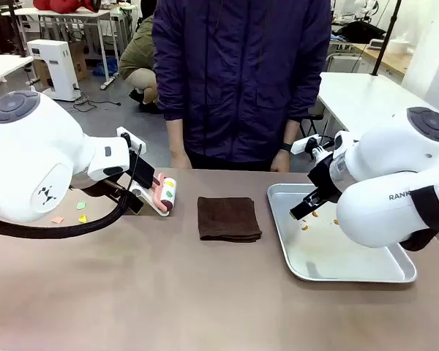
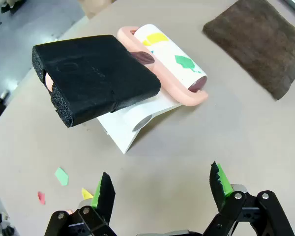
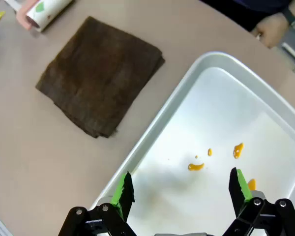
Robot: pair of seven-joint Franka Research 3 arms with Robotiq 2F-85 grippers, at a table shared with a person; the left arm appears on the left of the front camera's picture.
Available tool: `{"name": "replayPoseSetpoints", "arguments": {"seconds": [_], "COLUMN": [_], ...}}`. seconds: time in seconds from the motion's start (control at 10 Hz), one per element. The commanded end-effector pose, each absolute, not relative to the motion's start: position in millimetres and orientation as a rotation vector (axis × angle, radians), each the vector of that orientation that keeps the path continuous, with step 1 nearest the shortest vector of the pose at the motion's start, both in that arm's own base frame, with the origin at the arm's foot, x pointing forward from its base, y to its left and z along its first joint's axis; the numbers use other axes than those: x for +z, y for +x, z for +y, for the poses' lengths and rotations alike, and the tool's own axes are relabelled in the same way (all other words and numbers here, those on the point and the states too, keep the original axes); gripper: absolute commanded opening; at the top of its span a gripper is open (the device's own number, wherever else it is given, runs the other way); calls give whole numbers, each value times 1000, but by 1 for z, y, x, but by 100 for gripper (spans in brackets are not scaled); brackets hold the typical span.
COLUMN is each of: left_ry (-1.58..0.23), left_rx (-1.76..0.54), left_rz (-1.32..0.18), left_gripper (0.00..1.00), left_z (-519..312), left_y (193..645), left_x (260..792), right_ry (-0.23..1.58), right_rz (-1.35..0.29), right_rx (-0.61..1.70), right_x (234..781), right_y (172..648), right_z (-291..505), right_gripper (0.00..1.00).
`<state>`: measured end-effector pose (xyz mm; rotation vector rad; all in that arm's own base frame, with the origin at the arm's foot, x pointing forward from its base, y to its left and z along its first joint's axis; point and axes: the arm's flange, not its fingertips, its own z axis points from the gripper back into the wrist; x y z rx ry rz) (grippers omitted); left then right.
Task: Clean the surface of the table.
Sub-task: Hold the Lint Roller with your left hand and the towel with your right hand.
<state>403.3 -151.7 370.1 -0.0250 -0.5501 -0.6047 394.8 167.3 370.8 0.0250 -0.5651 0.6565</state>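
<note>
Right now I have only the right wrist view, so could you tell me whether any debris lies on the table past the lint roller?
Observer: Yes, a few small coloured paper scraps lie on the table on the robot's left, beyond the lint roller.
Operator: Thank you. Where is the left gripper?
Observer: The left gripper hovers open above the table beside those scraps, with the roller ahead of it.
Operator: And how does the roller sit?
Observer: It rests on a white stand, and black foam wraps its handle.
</note>
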Motion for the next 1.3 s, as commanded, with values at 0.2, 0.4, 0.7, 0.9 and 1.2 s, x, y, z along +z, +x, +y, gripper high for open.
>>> {"name": "replayPoseSetpoints", "arguments": {"seconds": [0.2, 0.4, 0.7, 0.9, 1.2], "left_ry": [-25, -25, -25, -25, -25], "left_rx": [-605, -605, -605, -605, -605], "left_rz": [-550, -550, -550, -550, -550], "left_gripper": [100, 100, 100, 100, 100], "left_z": [-152, -152, -152, -152, -152], "left_y": [403, 403, 403, 403, 403], "left_x": [370, 370, 370, 370, 370], "right_ry": [25, 25, 25, 25, 25], "right_rz": [-565, -565, -565, -565, -565], "right_rx": [657, 657, 657, 657, 657], "right_x": [371, 371, 371, 371, 371], "right_y": [395, 395, 395, 395, 395], "right_z": [167, 167, 167, 167, 167], "right_gripper": [100, 100, 100, 100, 100]}}
